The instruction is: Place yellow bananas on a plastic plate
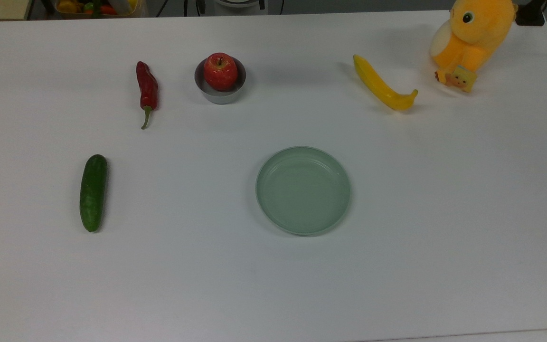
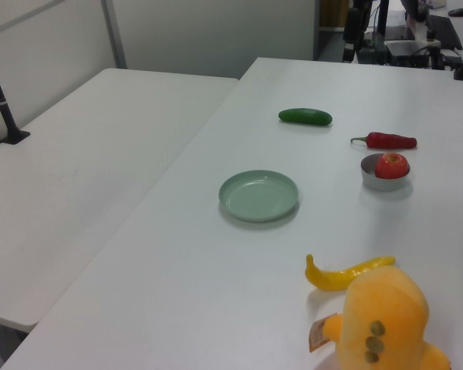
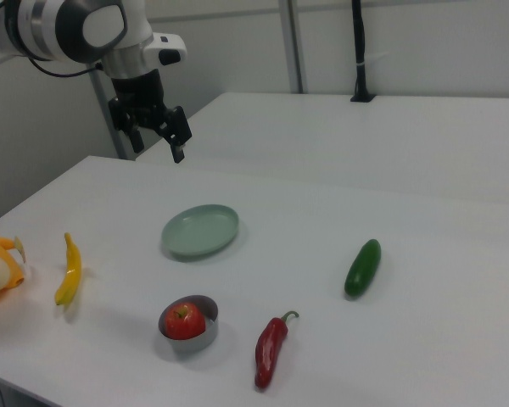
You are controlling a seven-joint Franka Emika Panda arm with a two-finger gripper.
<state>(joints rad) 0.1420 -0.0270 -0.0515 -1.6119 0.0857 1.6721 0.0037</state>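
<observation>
**Mia:** On the white table [image 1: 444, 213] I can see the yellow banana [image 1: 381, 87]. It lies flat near the orange plush toy [image 1: 470, 38], up at the top view's right.

**Ben:** And the green plate [image 1: 303, 190]?

**Mia:** It sits in the middle with nothing in it. The banana is well apart from it.

**Ben:** Where is the robot's gripper [image 3: 157, 136]?

**Mia:** Up in the air in the right view, high over the far side of the table, past the plate. Its two fingers [image 3: 178, 144] are spread apart and hold nothing.

**Ben:** So is the job done?

**Mia:** No. I think it has not even started. The arm has to go to the banana, grab it, lift it, carry it to the plate and let go.

**Ben:** What about the other things?

**Mia:** The red apple [image 1: 220, 71] is in the small grey bowl [image 1: 220, 95]. The red pepper [image 1: 146, 90] and the cucumber [image 1: 93, 192] lie off to the top view's left. None of them is in the way.
</observation>
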